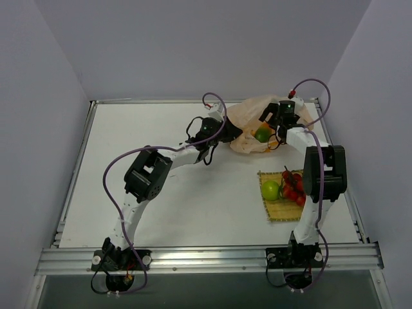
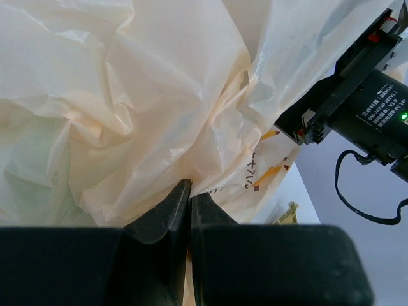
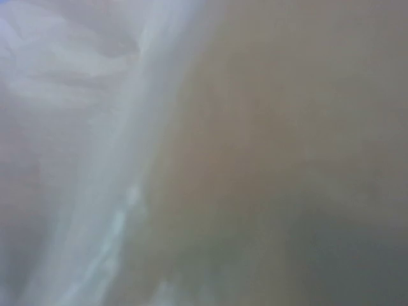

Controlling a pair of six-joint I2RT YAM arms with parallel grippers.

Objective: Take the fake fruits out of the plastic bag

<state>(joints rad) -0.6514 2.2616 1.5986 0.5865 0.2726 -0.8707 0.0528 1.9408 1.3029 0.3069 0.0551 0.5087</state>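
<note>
Plastic bag fills right wrist view; mat nearby.

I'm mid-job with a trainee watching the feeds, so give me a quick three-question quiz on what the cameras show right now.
1. True or false: the left gripper is shut on a fold of the plastic bag.
2. Pick one: the round green fruit that is already out of the bag lies A) on the woven mat, B) on the bare table, C) between the left gripper's fingers.
3. Short answer: which camera view is too blurred to read anything from?

Key: 1 true; 2 A; 3 the right wrist view.
</note>
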